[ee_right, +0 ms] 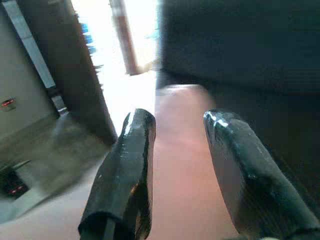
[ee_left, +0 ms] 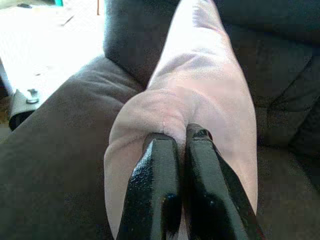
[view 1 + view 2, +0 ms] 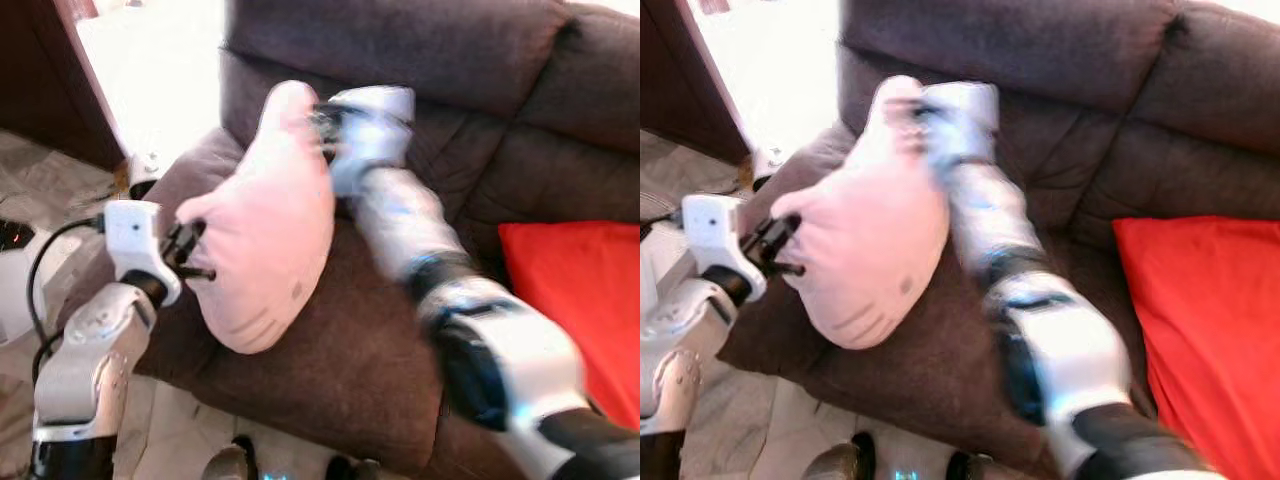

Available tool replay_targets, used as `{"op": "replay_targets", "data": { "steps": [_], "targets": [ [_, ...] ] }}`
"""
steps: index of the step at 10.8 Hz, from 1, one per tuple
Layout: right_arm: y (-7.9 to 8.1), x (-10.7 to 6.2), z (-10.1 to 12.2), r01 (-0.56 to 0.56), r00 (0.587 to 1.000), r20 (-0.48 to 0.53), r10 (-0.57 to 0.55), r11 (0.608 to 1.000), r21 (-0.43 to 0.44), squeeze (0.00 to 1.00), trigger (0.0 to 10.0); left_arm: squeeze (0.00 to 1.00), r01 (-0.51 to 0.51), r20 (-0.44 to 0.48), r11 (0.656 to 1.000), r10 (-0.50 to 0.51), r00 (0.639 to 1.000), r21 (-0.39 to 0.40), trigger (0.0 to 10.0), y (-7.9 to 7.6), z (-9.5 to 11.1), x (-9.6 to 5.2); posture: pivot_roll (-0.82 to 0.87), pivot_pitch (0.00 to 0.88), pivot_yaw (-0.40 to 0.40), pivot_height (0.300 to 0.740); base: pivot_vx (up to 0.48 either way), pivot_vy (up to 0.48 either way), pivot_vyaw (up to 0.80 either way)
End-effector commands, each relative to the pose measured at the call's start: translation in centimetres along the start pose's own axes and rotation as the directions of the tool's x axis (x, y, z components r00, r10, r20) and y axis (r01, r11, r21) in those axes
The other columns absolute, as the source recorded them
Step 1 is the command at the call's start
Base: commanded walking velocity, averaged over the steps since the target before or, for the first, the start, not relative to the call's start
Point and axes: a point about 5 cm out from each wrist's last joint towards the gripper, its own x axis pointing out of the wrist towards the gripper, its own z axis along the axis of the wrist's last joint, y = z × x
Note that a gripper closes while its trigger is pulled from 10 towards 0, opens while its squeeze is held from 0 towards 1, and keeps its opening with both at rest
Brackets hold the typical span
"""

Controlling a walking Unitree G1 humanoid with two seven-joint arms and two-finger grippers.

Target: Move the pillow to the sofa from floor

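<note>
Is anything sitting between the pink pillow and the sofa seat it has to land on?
Nothing visible does. The pink pillow is over the brown sofa seat, pinched by the left gripper. The red cushion lies off to the right.

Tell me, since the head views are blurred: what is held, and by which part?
The left pincer is shut on the pillow's near edge, pinching its fabric. The right pincer is open at the pillow's far end, fingers astride it.

Soft matt cloth pillow [image 3: 268,225]
</note>
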Motion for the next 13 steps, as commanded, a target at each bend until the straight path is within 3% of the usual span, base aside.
{"op": "replay_targets", "data": {
  "steps": [1, 2, 3, 4, 6, 8, 9, 11, 13],
  "targets": [
    [-1.5, -0.7, -0.1, 0.045, 0.998, 0.031, -0.045, 0.999, 0.012, 0.0, 10.0, 0.0, 0.013, 0.077, 1.0, -0.015, 0.997, 0.028, 10.0, -0.2, 1.4, -0.3, 0.25, 0.196, -0.14, 0.74, 0.0, 0.0, 0.0],
    [-5.5, -3.6, -2.6, 0.167, 0.986, 0.0, -0.167, 0.986, 0.011, 0.0, 10.0, 0.0, -0.019, 0.071, 0.999, 0.016, 0.997, 0.042, 10.0, 0.7, 1.3, -0.6, 0.25, 0.189, -0.131, 0.74, 0.0, 0.0, 0.0],
    [-7.9, -6.6, -5.5, 0.249, 0.966, -0.071, -0.248, 0.969, -0.005, 0.0, 10.0, 0.0, -0.092, 0.045, 0.995, 0.09, 0.995, 0.044, 10.0, 2.3, 0.7, -0.6, 0.24, 0.185, -0.119, 0.74, 0.0, 0.0, 0.0],
    [-8.4, -7.7, -6.5, 0.273, 0.957, -0.098, -0.273, 0.962, -0.007, 0.0, 10.0, 0.0, -0.192, 0.004, 0.98, 0.192, 0.981, 0.048, 10.0, 3.7, -0.2, -0.4, 0.23, 0.184, -0.113, 0.74, 0.0, 0.0, 0.0],
    [-7.3, -8.3, -7.1, 0.268, 0.96, -0.086, -0.266, 0.963, 0.013, 0.0, 10.0, 0.0, -0.31, -0.117, 0.949, 0.315, 0.942, 0.064, 10.0, 5.6, -2.2, 0.0, 0.22, 0.177, -0.089, 0.74, 0.0, 0.0, 0.0],
    [-6.2, -8.5, -7.6, 0.235, 0.969, -0.08, -0.235, 0.972, -0.012, 0.0, 10.0, 0.0, -0.303, -0.216, 0.943, 0.327, 0.92, 0.139, 10.0, 5.8, -4.0, -0.1, 0.22, 0.18, -0.078, 0.74, 0.0, 0.0, 0.0],
    [-5.9, -8.8, -8.3, 0.233, 0.968, -0.094, -0.234, 0.972, -0.019, 0.0, 10.0, 0.0, -0.335, -0.207, 0.93, 0.361, 0.909, 0.153, 10.0, 5.8, -4.5, 0.1, 0.22, 0.18, -0.075, 0.74, 0.0, 0.0, 0.0],
    [-5.9, -9.5, -9.5, 0.259, 0.957, -0.129, -0.26, 0.966, -0.027, 0.0, 10.0, 0.0, -0.348, -0.116, 0.925, 0.366, 0.923, 0.154, 10.0, 4.4, -5.2, 0.9, 0.22, 0.182, -0.069, 0.74, 0.0, 0.0, 0.0],
    [-5.7, -10.0, -9.6, 0.268, 0.954, -0.136, -0.269, 0.963, -0.026, 0.0, 10.0, 0.0, -0.357, -0.119, 0.92, 0.377, 0.919, 0.16, 10.0, 4.0, -6.1, 1.3, 0.21, 0.185, -0.066, 0.74, 0.0, 0.0, 0.0]
  ]
}}
